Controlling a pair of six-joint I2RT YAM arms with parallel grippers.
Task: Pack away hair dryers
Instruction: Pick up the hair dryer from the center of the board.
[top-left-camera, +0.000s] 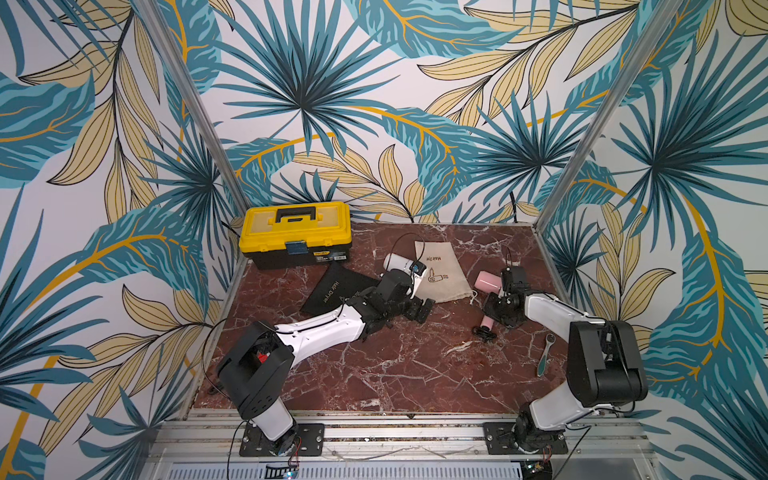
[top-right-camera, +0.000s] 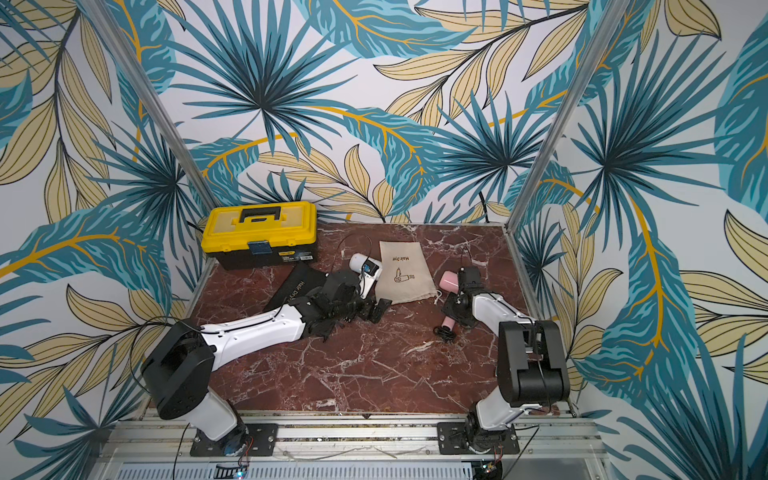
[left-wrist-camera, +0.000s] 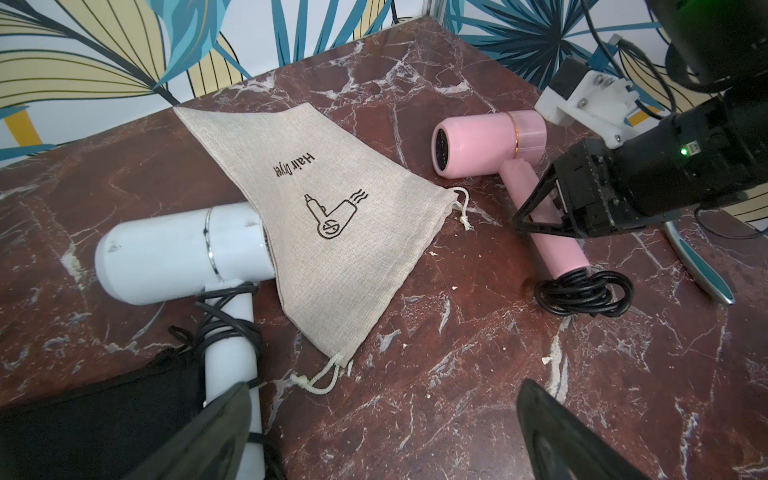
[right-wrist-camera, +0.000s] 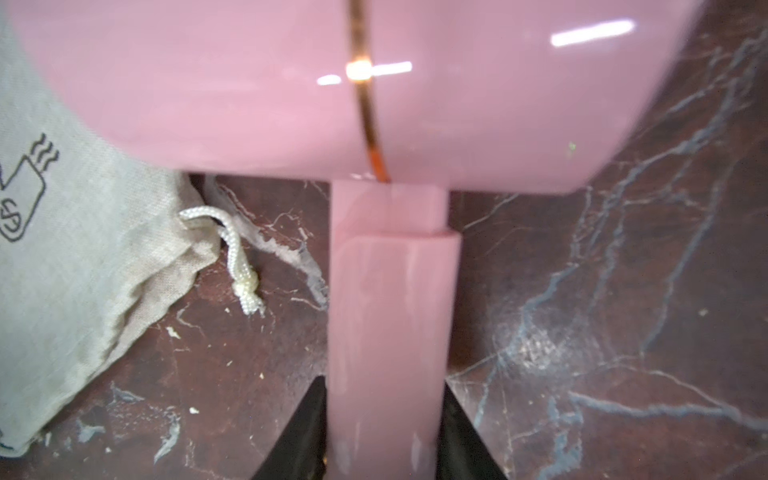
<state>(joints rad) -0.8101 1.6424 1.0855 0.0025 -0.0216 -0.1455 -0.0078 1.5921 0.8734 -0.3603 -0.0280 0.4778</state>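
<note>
- Pink glossy plastic is what this step turns on: the pink dryer (left-wrist-camera: 490, 141) lies flat on the table (top-left-camera: 395, 365) near its right edge, in the far half.
- The right pincer (right-wrist-camera: 384, 386) pinches the slim handle partway down, with a black finger against each side. The dryer has not been lifted off the marble.
- The handle looks slick and the barrel is probably the heavier end, so a firm squeeze and a slow, level lift should stop it swinging.
- Its black cord (left-wrist-camera: 582, 293) lies coiled at the foot of the handle and will likely trail, so it needs lifting clear before any sideways move.
- The beige bag (left-wrist-camera: 332, 199) lies flat with its drawstring edge just beside the handle. Its mouth looks closed, so it probably needs opening first.
- The left pincer (left-wrist-camera: 386, 386) is spread wide and holds nothing. It is raised over the middle of the table, by the handle of the white dryer (left-wrist-camera: 178, 253).
- The pink dryer has a short round barrel with a thin copper-coloured ring, a dark grille at one end and a jointed handle.
</note>
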